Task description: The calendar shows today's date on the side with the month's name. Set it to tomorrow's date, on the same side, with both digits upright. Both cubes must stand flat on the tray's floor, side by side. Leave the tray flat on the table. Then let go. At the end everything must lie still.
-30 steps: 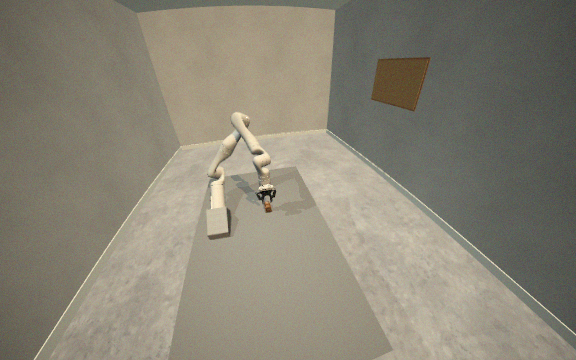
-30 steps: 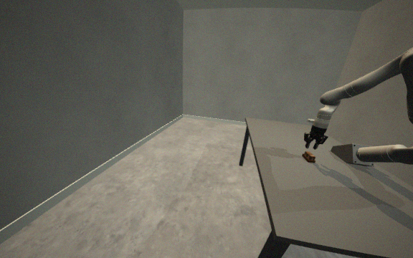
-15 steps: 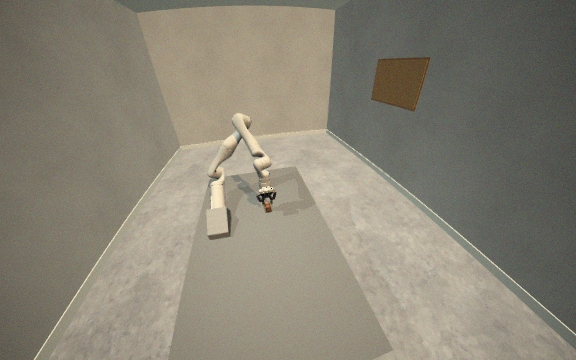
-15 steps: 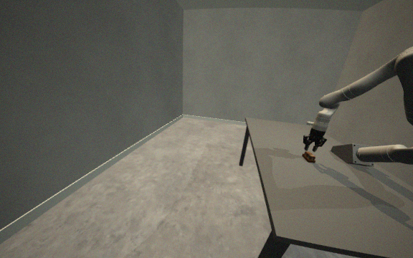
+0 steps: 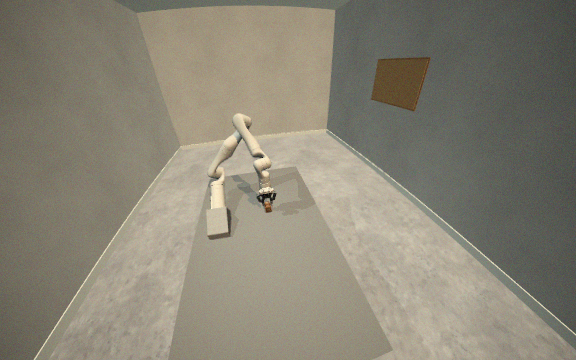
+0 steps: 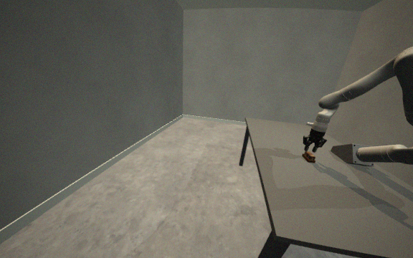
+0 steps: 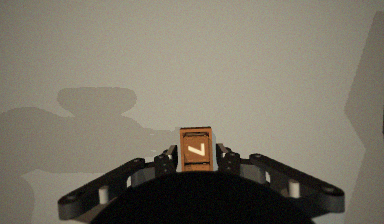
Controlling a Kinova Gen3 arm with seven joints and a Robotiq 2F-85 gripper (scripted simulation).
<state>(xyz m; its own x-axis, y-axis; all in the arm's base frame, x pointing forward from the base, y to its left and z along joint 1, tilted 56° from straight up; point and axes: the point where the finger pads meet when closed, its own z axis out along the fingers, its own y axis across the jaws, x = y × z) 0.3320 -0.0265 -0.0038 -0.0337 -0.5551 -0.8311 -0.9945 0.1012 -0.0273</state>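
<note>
The calendar is a small orange-brown tray with two cubes, lying on the grey table; it also shows in the exterior view (image 6: pixel 309 156). In the wrist view only the far cube (image 7: pixel 196 149) shows, with a white 7 on its top face; the near cube is hidden behind the gripper body. My gripper (image 7: pixel 196 152) (image 6: pixel 314 147) points straight down and hangs just above the calendar. Its fingers stand partly open, one on each side of the cube's line, with small gaps. They hold nothing.
The robot's grey base block (image 5: pixel 217 221) stands on the table to the left of the calendar, and shows in the exterior view (image 6: pixel 350 153). The table's edge (image 6: pixel 260 168) runs close by on the far side. A brown board (image 5: pixel 400 82) hangs on the wall.
</note>
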